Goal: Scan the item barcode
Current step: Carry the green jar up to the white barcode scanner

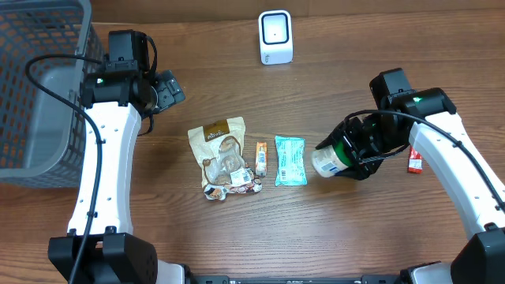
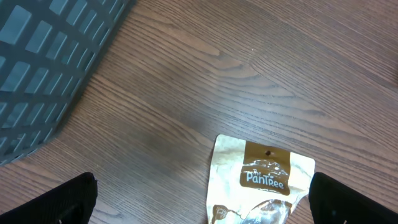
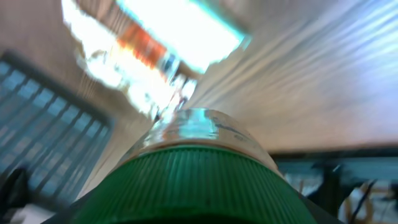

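The right wrist and overhead views show the ribbed green cap [image 3: 186, 186] of the bottle [image 1: 328, 160], clasped in the half-spread right fingers [image 1: 355, 150] just past the teal packet [image 1: 289, 160] right of the Pan Tree pouch [image 1: 221, 154], whose name only the left wrist view shows, between the wide-spread, empty left fingers [image 1: 167, 88].

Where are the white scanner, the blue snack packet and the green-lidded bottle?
white scanner [image 1: 275, 33]: overhead view, its front face.
blue snack packet [image 1: 290, 160]: overhead view, middle of the wrapper.
green-lidded bottle [image 1: 326, 161]: overhead view, its white end.
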Available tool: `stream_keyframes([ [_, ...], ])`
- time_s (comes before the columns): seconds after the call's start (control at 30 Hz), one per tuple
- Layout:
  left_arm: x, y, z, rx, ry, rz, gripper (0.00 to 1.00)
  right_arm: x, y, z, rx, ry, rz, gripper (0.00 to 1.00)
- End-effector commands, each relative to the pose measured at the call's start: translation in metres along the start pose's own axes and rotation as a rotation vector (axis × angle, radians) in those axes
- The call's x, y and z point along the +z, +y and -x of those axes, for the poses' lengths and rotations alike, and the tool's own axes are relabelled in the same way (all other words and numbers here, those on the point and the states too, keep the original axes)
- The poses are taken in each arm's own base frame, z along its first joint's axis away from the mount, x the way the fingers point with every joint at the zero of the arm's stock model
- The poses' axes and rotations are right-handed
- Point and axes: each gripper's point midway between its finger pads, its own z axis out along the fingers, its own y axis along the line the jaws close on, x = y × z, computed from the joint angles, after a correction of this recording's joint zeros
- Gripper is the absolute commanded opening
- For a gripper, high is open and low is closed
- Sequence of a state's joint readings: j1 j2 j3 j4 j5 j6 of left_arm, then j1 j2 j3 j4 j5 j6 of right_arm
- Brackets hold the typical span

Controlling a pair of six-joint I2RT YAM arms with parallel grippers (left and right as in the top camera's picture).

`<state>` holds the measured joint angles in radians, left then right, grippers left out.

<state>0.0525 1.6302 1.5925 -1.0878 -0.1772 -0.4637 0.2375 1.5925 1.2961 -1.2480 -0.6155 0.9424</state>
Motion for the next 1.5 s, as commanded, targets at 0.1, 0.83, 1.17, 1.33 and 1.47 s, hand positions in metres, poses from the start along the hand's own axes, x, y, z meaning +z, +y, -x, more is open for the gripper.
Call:
stream_keyframes([
  [0.1,-0.008,0.002,0.005,0.000,-0.026,0.002,1.00,-0.026,-0.023,0.062,-0.042,-0.409,-0.182,0.04],
  [0.83,-0.008,0.002,0.005,0.000,-0.026,0.002,1.00,-0.079,0.020,0.138,-0.463,-0.868,-0.268,0.04],
  [1.17,-0.008,0.002,0.005,0.000,-0.026,0.002,1.00,-0.084,0.063,0.133,-0.767,-0.906,-0.241,0.04],
  [1.33,-0.008,0.002,0.005,0.000,-0.026,0.002,1.00,-0.100,0.100,0.113,-0.901,-0.962,-0.200,0.03],
  [1.47,-0.008,0.002,0.005,0.000,-0.027,0.001,1.00,-0.121,0.136,0.093,-0.966,-1.035,-0.116,0.03],
])
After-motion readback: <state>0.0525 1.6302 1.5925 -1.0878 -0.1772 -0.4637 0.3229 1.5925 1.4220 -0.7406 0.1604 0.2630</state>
